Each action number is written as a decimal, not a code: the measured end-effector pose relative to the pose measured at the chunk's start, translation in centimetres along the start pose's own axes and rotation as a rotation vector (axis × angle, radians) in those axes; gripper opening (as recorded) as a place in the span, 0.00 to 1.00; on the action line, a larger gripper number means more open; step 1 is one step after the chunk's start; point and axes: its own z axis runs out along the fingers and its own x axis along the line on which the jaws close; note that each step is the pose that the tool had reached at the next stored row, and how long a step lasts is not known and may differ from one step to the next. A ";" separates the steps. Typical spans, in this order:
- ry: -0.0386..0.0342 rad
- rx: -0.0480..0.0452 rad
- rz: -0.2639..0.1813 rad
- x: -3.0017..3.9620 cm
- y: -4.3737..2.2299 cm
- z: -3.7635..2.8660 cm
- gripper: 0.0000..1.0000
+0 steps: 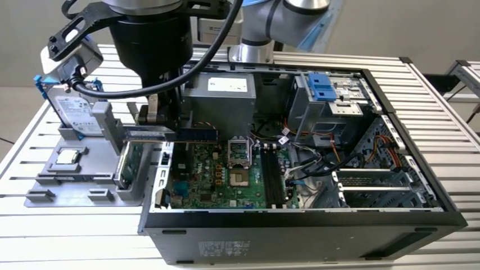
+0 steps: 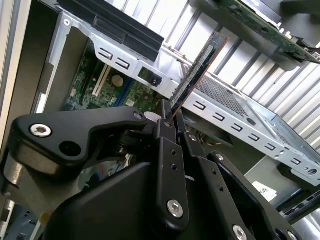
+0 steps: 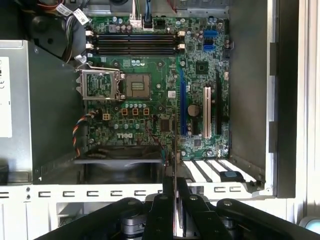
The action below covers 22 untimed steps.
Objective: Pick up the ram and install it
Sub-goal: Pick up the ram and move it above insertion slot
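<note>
Your jaws are clamped on the ram [image 2: 197,70], holding it edge-on, I'd guess to match those narrow motherboard slots [image 3: 135,44].

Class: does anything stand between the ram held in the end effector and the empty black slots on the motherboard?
Nothing visible does. The end effector grips the ram at the case's side wall; in the first wrist view the black slots lie bare, with cables only beside their ends.

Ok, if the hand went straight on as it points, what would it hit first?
Probably the slotted silver rim of the computer case, led by the slim blue ram stick that the hand grips; depth is unclear.
</note>
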 end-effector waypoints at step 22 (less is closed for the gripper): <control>0.0000 0.0003 0.000 0.08 2.47 0.06 0.00</control>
